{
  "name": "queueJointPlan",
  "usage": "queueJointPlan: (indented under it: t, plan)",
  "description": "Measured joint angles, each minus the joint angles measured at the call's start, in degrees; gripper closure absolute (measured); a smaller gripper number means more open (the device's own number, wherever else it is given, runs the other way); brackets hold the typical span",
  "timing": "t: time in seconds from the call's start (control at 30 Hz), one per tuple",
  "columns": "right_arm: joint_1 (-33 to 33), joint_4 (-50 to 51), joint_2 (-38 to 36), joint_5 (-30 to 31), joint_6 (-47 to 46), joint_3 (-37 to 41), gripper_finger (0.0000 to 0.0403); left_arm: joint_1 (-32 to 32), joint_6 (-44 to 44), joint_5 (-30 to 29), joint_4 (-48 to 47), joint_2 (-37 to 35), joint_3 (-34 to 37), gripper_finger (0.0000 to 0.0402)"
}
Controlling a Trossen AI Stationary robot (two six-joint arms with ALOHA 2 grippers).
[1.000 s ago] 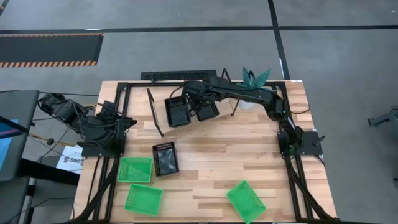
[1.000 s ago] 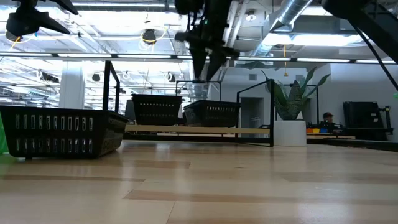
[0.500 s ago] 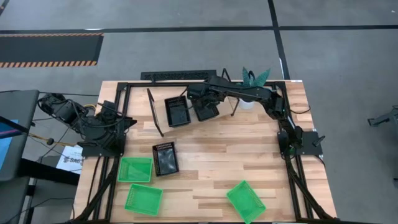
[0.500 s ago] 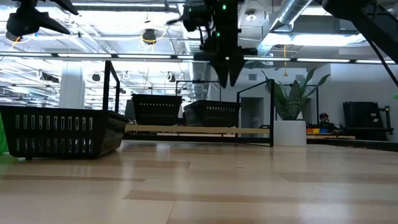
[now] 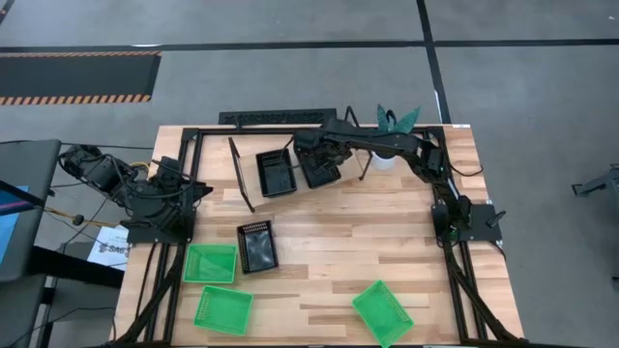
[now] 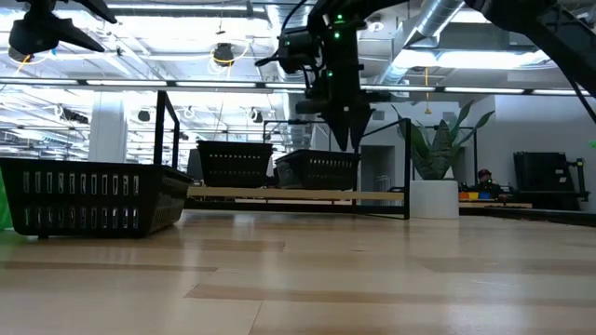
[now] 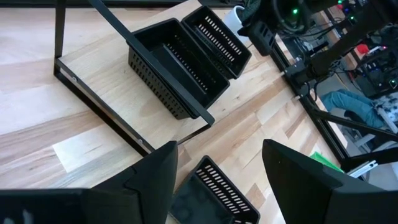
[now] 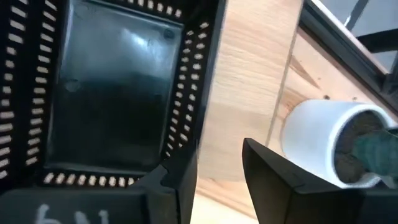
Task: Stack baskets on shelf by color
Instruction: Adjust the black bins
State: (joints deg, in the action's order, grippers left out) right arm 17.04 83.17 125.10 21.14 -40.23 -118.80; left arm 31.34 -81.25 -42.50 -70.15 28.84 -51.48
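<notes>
Right tool (image 5: 316, 153), empty with fingers (image 8: 186, 171) narrowly parted, shifted a little from a second ago, off the left black basket (image 5: 276, 172) to above the right black basket (image 5: 322, 168) on the shelf (image 6: 298, 194). Reached long across the surface (image 5: 368, 242) from its far-right base. Left tool (image 7: 217, 180) parked partly open at the left edge. Third black basket (image 5: 257, 245) and three green baskets (image 5: 212, 263) lay nearer the front.

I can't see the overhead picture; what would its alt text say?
From above, the right gripper hangs over one of two black baskets on the shelf at the table's far edge. A third black basket and three green baskets lie on the table. The left arm waits folded at the left edge.
</notes>
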Motion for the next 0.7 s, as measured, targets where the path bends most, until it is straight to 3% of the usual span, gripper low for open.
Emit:
queueJointPlan:
  t: [0.5, 0.7]
  plan:
    - [0.00, -1.19, 0.04, 0.19, 0.94, 1.88, 0.0292, 0.00, -0.28, 1.18, -1.21, -0.01, 0.00, 0.0175]
    - [0.00, -1.20, 0.04, 0.88, 1.67, 1.88, 0.0343, 0.01, -0.35, 1.18, -1.20, -0.01, 0.00, 0.0175]
